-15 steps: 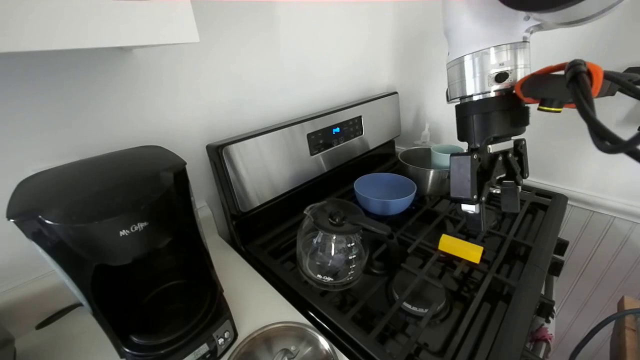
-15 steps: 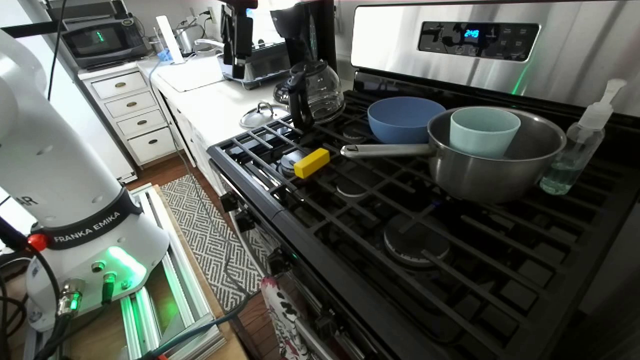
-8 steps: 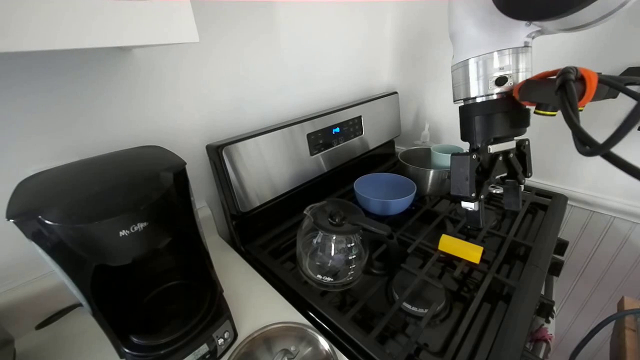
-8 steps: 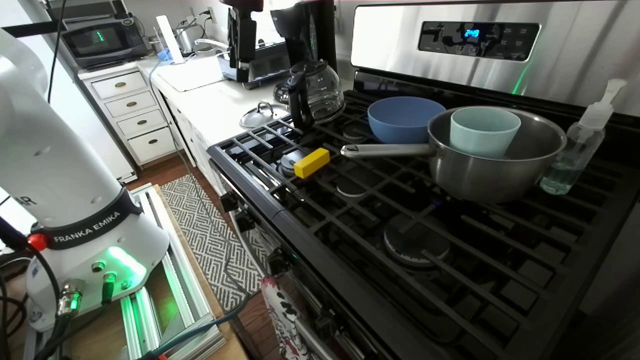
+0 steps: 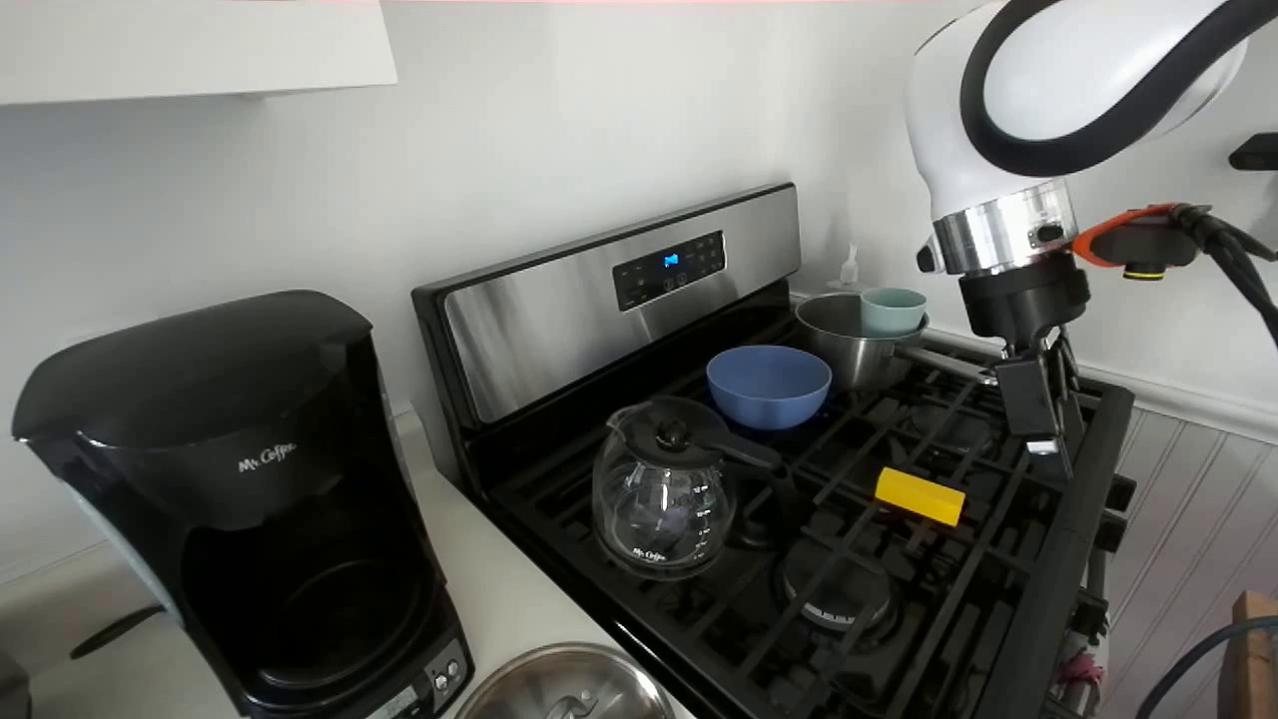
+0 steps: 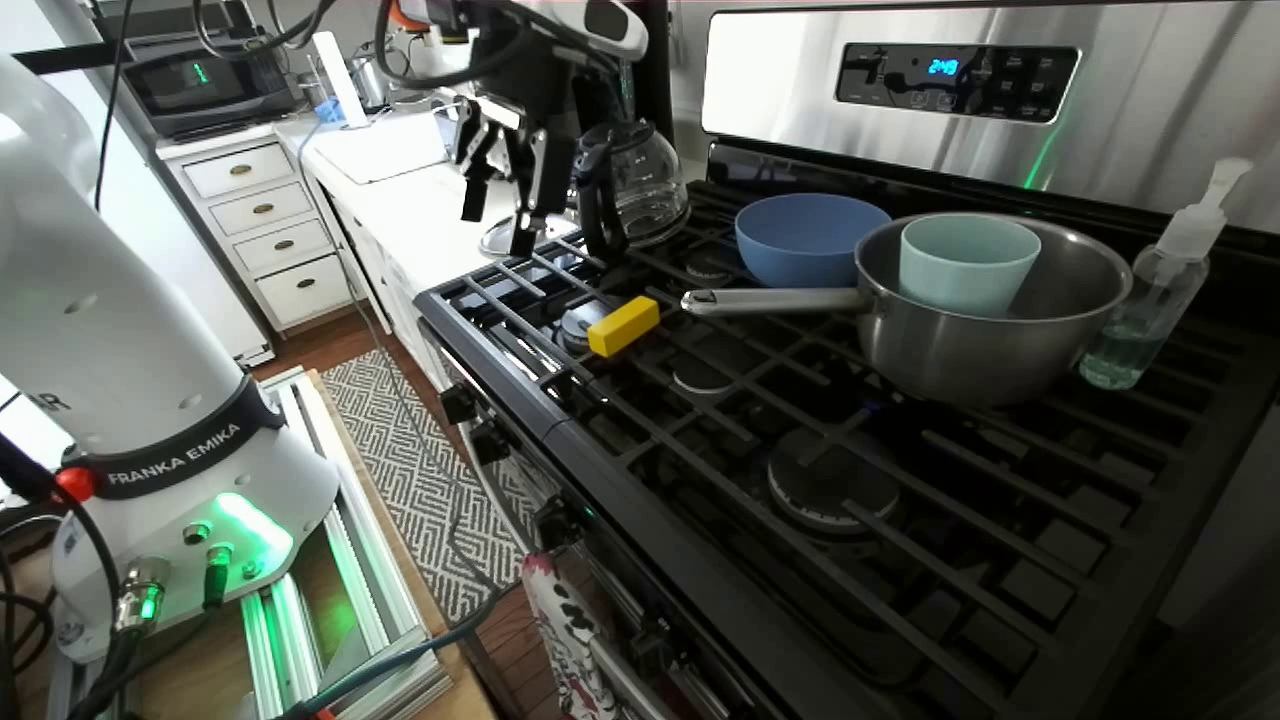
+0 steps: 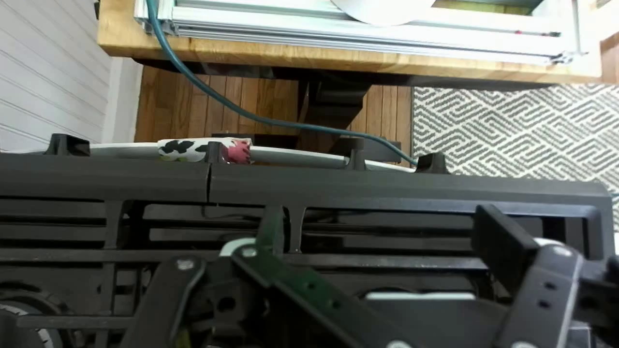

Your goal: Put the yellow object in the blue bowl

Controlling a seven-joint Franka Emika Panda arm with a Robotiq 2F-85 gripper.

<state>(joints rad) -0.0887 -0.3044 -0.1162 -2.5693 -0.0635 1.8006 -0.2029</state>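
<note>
I've got my black two-finger gripper (image 6: 497,230) spread wide, nothing pinched, presumably to straddle the bright yellow oblong block (image 6: 624,326), which sits on black stove grates (image 7: 387,191) in front of the round blue bowl (image 6: 812,242), not in it.

In an exterior view, the block (image 5: 920,496) lies on the surface (image 5: 1043,559), right of the carafe (image 5: 664,499) and before the bowl (image 5: 769,404), to the bowl's right. Behind and right of the bowl stands the pot (image 5: 861,361), the cup (image 5: 892,313) inside it. In an exterior view, the pincer (image 6: 498,222) hangs left of the block, apart from it.
</note>
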